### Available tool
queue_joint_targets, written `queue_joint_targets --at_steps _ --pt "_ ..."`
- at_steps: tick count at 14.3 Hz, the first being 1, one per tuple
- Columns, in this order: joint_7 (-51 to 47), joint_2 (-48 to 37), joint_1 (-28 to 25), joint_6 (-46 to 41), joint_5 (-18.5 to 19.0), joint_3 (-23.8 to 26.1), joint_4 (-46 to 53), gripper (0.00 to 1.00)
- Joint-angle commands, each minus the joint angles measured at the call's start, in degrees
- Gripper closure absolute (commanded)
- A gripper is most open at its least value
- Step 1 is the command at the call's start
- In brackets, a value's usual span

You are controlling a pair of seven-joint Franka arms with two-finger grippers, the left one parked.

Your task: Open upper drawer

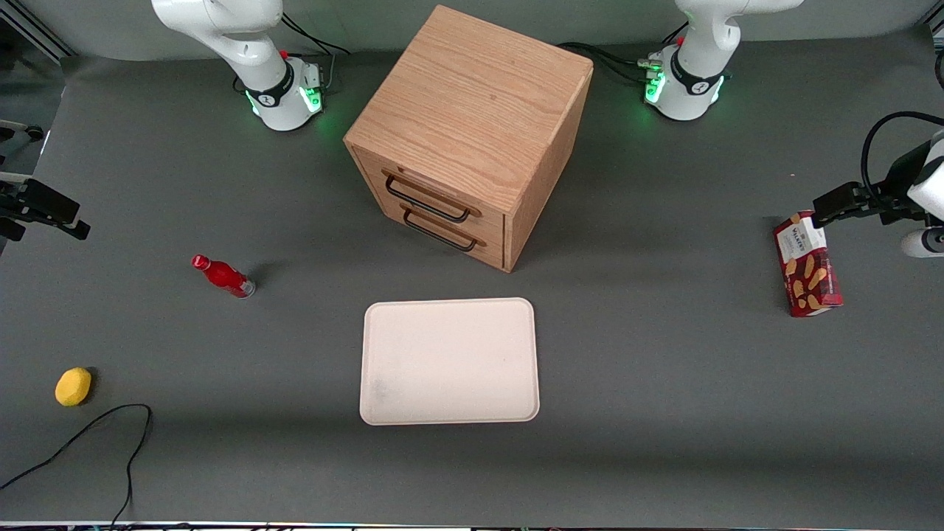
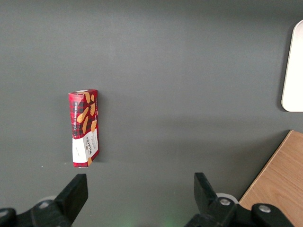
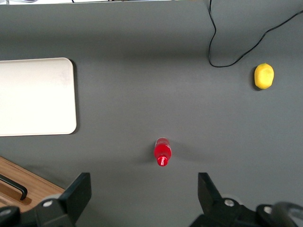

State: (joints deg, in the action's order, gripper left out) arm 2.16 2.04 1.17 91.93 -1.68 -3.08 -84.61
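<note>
Grey matting (image 1: 664,383) covers the whole table in the front view, and we count one oak cabinet (image 1: 472,110) standing near the middle. It has two drawers, both shut. The upper drawer (image 1: 431,193) sits directly above the lower drawer (image 1: 442,230), each with one thin black wire handle. Nearer the camera than the cabinet lies one cream tray (image 1: 448,361). Toward the working arm's end we see one red bottle (image 1: 223,276), one yellow lemon (image 1: 73,386) and one loose black cable (image 1: 110,435). The gripper (image 1: 44,210) hangs at that end, well apart from the cabinet. Toward the parked arm's end lies one red biscuit box (image 1: 807,265).

From the left wrist we see the biscuit box (image 2: 84,127) on the matting and a corner of the tray (image 2: 294,66).

From the right wrist the gripper (image 3: 144,196) shows its fingers spread wide above the bottle (image 3: 162,152), holding nothing. We also see the tray (image 3: 35,97), the lemon (image 3: 264,76) and the cable (image 3: 236,47).
</note>
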Motion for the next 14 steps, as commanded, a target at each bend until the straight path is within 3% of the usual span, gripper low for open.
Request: queue_joint_targets --at_steps 1,4,14 --pt "0.13 -0.72 -0.29 -0.08 0.10 0.01 -0.29 0.00" --pt "-0.05 0.15 -1.87 0.27 -0.16 0.01 -0.03 0.00" --pt "-0.22 3.41 -14.42 0.80 1.24 -0.61 1.12 0.00"
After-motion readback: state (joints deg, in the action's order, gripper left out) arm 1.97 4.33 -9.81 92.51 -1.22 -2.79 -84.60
